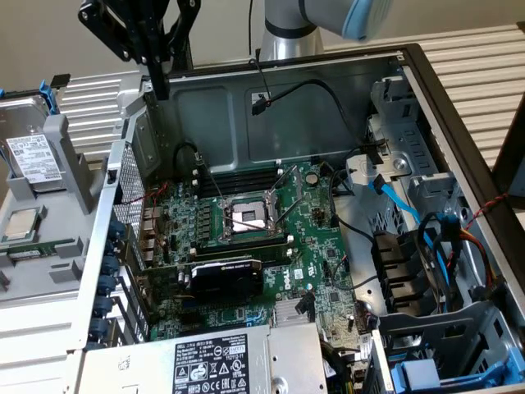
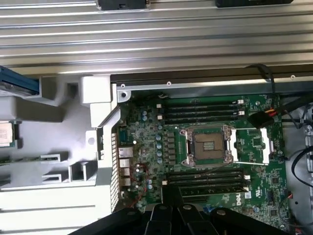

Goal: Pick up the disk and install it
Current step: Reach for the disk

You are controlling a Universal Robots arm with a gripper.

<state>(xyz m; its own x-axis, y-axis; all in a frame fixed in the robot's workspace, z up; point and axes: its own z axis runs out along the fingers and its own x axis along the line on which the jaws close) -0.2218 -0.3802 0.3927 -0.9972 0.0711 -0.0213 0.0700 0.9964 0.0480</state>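
The disk (image 1: 33, 156) is a silver drive with a white barcode label, clipped in a blue carrier. It stands tilted in a grey holder (image 1: 70, 156) outside the computer case, at the exterior view's left. Its blue carrier edge (image 2: 18, 82) shows in the wrist view. My gripper (image 1: 162, 92) hangs above the case's back wall near the corner, to the right of the disk and well above it. Its black fingers (image 2: 164, 213) look pressed together with nothing between them. Below the gripper lies the motherboard (image 2: 205, 147).
The open case (image 1: 459, 107) holds the motherboard (image 1: 246, 238), loose cables and a grey power-supply box (image 1: 205, 361). Drive bays (image 1: 402, 271) and another blue-fronted carrier (image 1: 443, 373) sit at the exterior view's right. A loose processor chip (image 1: 20, 222) lies on the grey tray below the disk.
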